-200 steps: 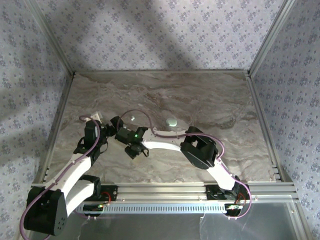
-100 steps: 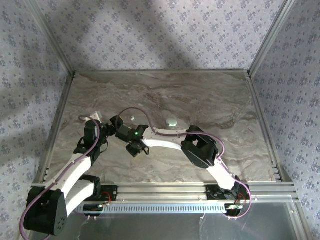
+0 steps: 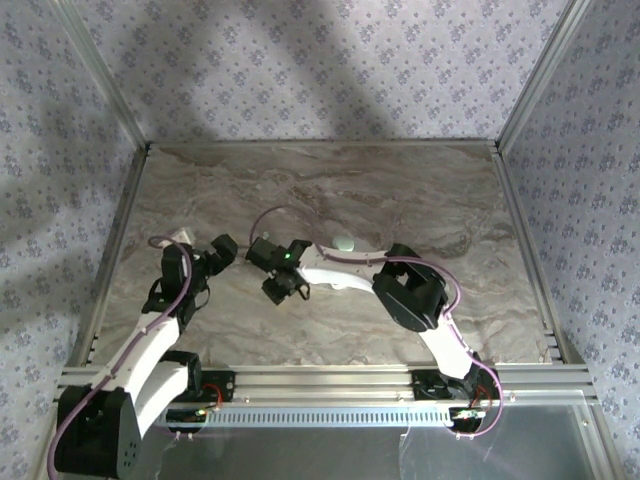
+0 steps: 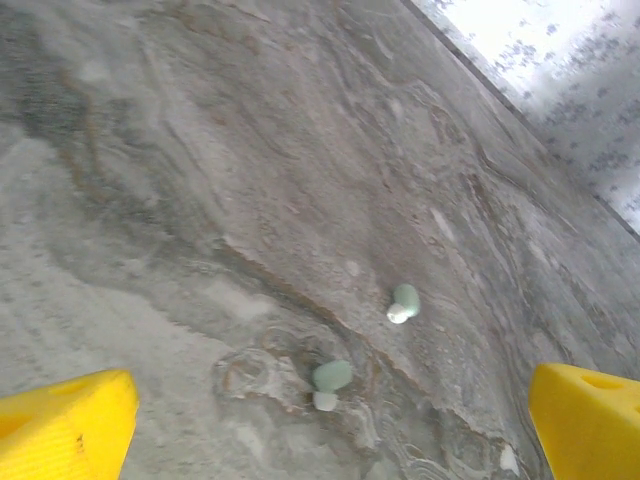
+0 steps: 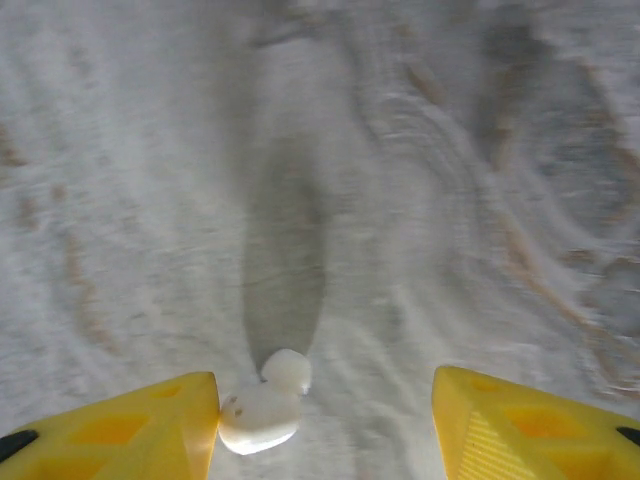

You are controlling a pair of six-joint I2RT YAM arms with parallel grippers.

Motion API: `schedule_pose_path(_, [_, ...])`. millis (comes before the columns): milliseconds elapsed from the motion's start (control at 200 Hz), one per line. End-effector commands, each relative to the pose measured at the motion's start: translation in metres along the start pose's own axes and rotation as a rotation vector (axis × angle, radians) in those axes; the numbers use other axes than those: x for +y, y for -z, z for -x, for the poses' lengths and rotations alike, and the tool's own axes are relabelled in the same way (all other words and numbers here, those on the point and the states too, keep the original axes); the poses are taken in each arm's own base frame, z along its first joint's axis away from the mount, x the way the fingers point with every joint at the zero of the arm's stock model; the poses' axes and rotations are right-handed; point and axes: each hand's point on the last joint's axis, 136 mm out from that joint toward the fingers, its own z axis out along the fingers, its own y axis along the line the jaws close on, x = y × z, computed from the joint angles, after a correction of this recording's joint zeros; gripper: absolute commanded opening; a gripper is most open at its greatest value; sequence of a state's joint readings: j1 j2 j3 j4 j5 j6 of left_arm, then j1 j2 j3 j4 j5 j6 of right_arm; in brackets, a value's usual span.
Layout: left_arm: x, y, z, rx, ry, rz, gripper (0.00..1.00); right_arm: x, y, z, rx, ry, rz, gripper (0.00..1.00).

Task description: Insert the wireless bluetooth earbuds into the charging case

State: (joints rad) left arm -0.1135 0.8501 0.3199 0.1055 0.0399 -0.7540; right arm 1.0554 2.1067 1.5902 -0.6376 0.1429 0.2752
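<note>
One marbled surface (image 3: pixel 420 190) carries two arms, the left arm (image 3: pixel 150 335) along its left edge and the right arm (image 3: pixel 400 290) reaching from the near edge toward the middle. The left jaws are released, their two yellow fingers (image 4: pixel 65 435) spread wide and cut off at the bottom corners of the left wrist view. The right jaws are also parted, their yellow fingers (image 5: pixel 540 430) cut off in the same way. One charging case (image 3: pixel 344 242) lies about midway across the surface, a little toward the far edge and just beyond the right arm; whether it is closed is too small to tell. Two wireless bluetooth earbuds (image 4: pixel 403 302) lie near each other on the bare surface ahead of the left jaws. A single earbud (image 5: pixel 262 405) rests against the inner face of one right finger, well apart from the other. Whether it is a third I cannot tell.
</note>
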Motion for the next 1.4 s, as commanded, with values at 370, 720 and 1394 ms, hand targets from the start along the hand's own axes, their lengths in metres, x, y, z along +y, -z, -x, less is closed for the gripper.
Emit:
schedule_pose_path(370, [0.021, 0.012, 0.005, -0.038, 0.068, 0.066, 1.0, 0.003, 0.017, -0.008, 0.015, 0.155, 0.022, 0.6])
schedule_pose_path(720, [0.017, 0.01, 0.003, -0.024, 0.064, 0.04, 1.0, 0.004, 0.016, -0.026, 0.063, -0.005, 0.071, 0.54])
schedule_pose_path(1394, [0.011, 0.006, 0.0, -0.002, 0.062, 0.01, 1.0, 0.056, 0.017, -0.012, 0.029, -0.122, 0.357, 0.47])
